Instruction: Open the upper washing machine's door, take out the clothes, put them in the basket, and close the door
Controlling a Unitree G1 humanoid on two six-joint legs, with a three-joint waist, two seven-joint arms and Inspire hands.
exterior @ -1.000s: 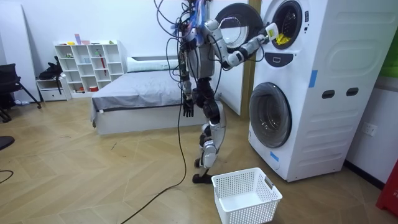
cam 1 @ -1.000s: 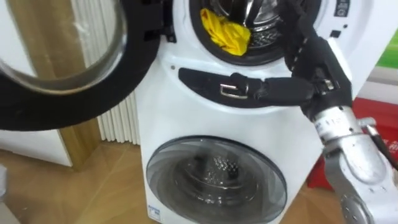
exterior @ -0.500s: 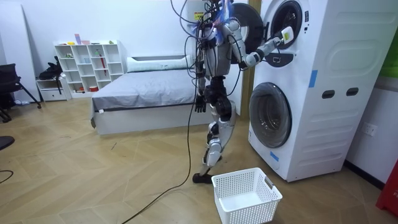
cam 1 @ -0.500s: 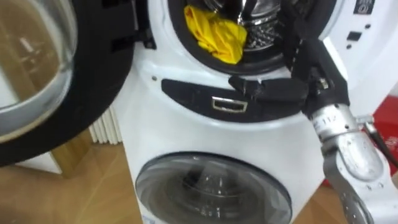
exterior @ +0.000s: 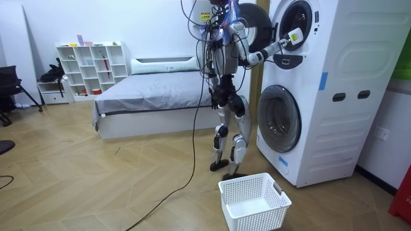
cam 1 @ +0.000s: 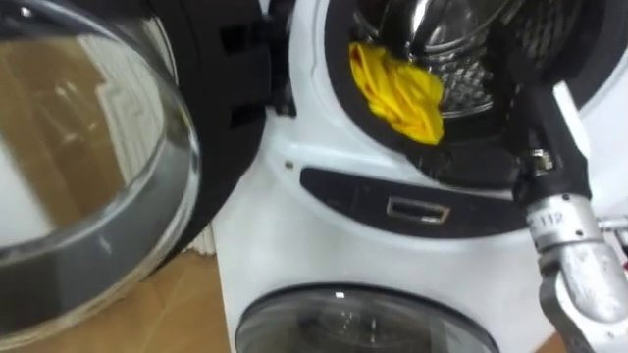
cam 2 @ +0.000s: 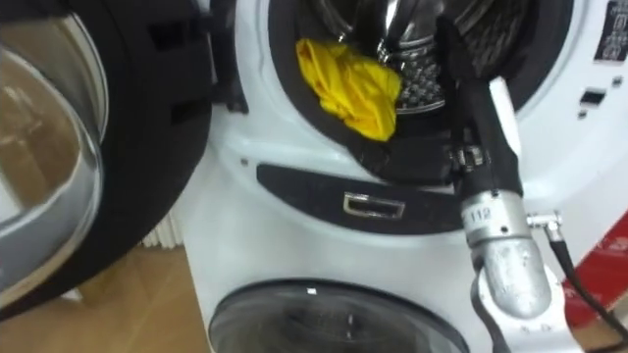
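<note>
A crumpled yellow cloth [cam 1: 397,88] lies at the front lip of the upper washing machine's drum [cam 1: 461,49], hanging slightly over the dark gasket. My right hand [cam 2: 469,93] reaches up into the drum mouth just right of the cloth, fingers straight and pointing inward, apart from the fabric. The round glass door [cam 1: 88,167] stands swung open on the left. In the room view I stand close before the stacked machine [exterior: 334,83], right arm raised to the drum, and my left hand [exterior: 213,97] hangs by my hip.
Below the drum sit a dark control strip [cam 1: 412,208] and the lower machine's closed round door [cam 1: 363,319]. A white laundry basket [exterior: 253,202] stands on the wooden floor by my feet. A bed [exterior: 154,96] and a white shelf [exterior: 90,67] are behind me.
My right hand moved into the drum mouth beside the yellow cloth. I stepped nearer to the machine, and the eye views shifted closer.
</note>
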